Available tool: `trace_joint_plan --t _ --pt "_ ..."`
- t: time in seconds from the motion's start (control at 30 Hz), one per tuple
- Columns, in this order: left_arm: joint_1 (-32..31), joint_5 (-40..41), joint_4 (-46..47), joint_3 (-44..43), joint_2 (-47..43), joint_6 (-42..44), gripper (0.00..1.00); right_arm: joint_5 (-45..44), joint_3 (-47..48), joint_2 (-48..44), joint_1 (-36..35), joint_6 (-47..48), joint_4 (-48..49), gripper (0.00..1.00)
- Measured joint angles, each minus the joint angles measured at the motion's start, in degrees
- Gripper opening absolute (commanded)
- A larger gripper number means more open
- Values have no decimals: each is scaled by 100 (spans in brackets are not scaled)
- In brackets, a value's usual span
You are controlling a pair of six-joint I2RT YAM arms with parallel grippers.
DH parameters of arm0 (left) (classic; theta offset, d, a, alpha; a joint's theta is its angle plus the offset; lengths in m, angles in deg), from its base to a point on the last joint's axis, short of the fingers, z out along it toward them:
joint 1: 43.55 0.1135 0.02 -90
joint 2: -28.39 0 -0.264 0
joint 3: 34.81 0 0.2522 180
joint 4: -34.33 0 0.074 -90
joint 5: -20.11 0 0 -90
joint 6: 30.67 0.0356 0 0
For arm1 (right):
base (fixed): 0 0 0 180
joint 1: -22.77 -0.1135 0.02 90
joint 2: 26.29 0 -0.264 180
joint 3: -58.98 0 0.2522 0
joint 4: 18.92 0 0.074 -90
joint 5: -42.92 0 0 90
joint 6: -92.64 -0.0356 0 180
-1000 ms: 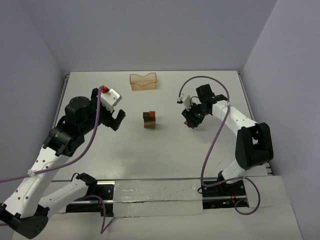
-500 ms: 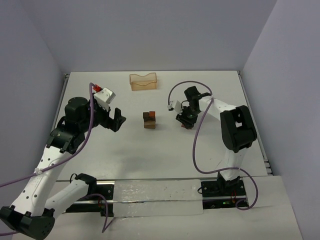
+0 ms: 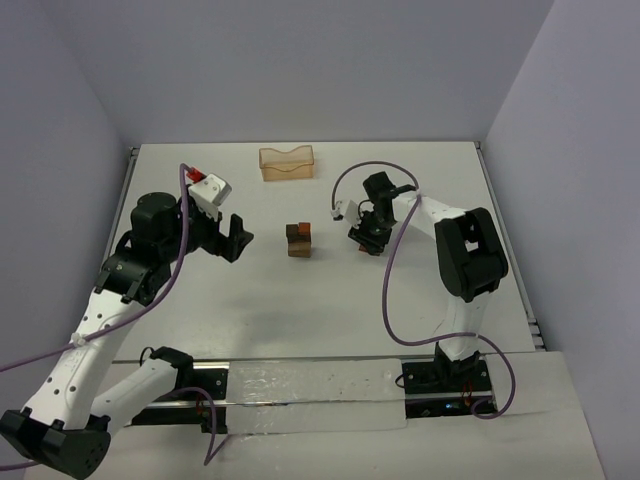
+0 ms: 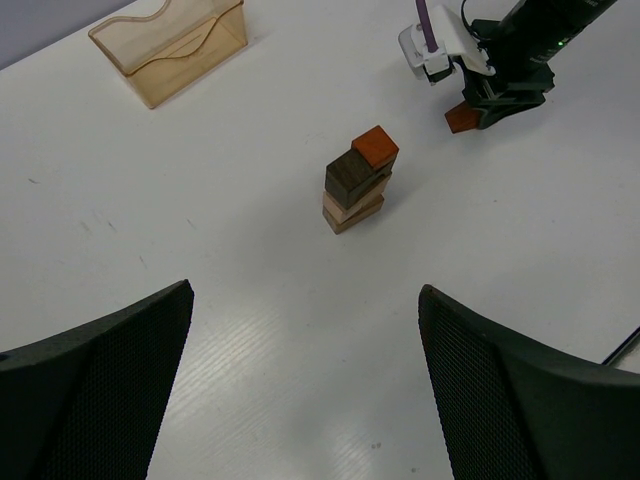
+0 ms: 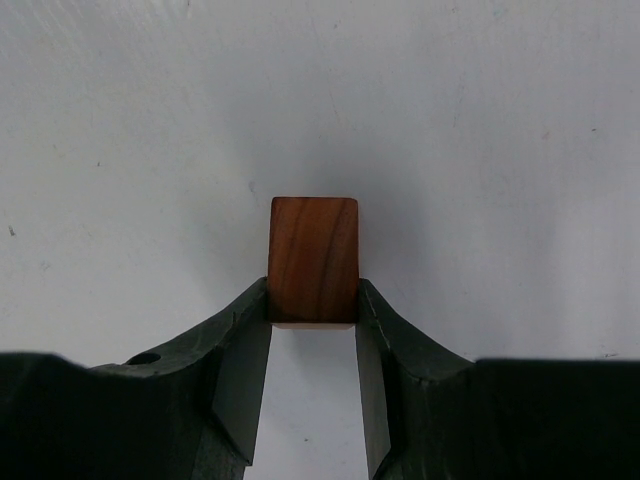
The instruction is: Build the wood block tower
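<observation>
The wood block tower (image 3: 298, 239) stands mid-table: a tan block at the base, a dark brown block (image 4: 349, 177) and a reddish-brown block (image 4: 376, 148) on top. To its right, my right gripper (image 3: 366, 243) is shut on a reddish-brown block (image 5: 313, 261), pinched at its near end between both fingers, just above the white table. That held block also shows in the left wrist view (image 4: 461, 119). My left gripper (image 3: 230, 240) hangs open to the left of the tower, its fingers (image 4: 100, 385) wide apart over bare table.
A pale orange translucent tray (image 3: 287, 162) stands at the back of the table, behind the tower. A purple cable (image 3: 392, 290) loops off the right arm. The table's side edges run near each arm.
My right gripper has carried the reddish-brown block leftward, toward the tower. The left arm's wrist has swung slightly; its jaws have stayed open.
</observation>
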Motion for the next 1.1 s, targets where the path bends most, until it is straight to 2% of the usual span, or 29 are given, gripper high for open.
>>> trace_joint_plan --t 0.2,0.3,0.5,0.77,0.9,0.97,1.1 --pt "0 0 14 0 73 0 99 -58 0 3 0 -110 103 48" --pt "0 0 14 0 117 0 99 -59 -2 3 0 -151 143 57" --pt "0 -2 15 0 160 1 99 -58 -15 0 2 -239 249 58" --pt "0 -4 16 0 174 4 99 -52 -15 0 2 -292 322 43" --pt "0 -4 16 0 174 4 99 -52 -15 -3 10 -331 334 30" --pt "0 -5 18 0 174 7 99 -52 -16 -13 13 -345 335 17" --pt "0 -30 16 0 174 30 99 -35 -17 -144 25 -356 314 7"
